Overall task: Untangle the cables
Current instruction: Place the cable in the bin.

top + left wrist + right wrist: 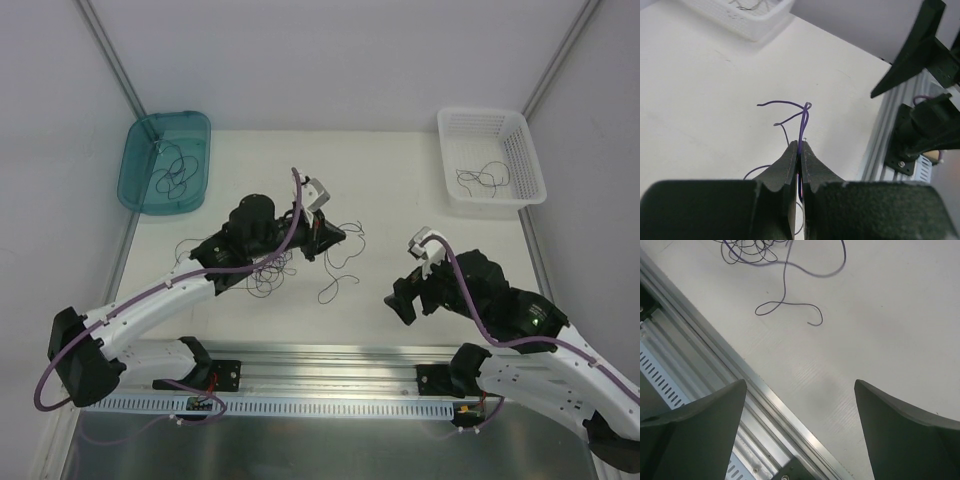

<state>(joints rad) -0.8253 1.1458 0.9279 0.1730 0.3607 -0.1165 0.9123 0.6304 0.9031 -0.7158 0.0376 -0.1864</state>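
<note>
The cables (275,266) lie as a loose tangle of thin dark purple strands on the white table, mid-left, with loops trailing right (340,285). My left gripper (335,236) is shut on one purple strand (803,120), which sticks up out of the closed jaws and curls at its tip. My right gripper (400,305) is open and empty near the table's front edge, right of the tangle. In the right wrist view the tangle (750,251) lies at the top left and one strand (785,305) trails toward my open fingers (715,410).
A teal bin (165,160) at the back left holds a few strands. A white basket (492,160) at the back right holds a few strands; it also shows in the left wrist view (740,15). A metal rail (330,360) runs along the near edge.
</note>
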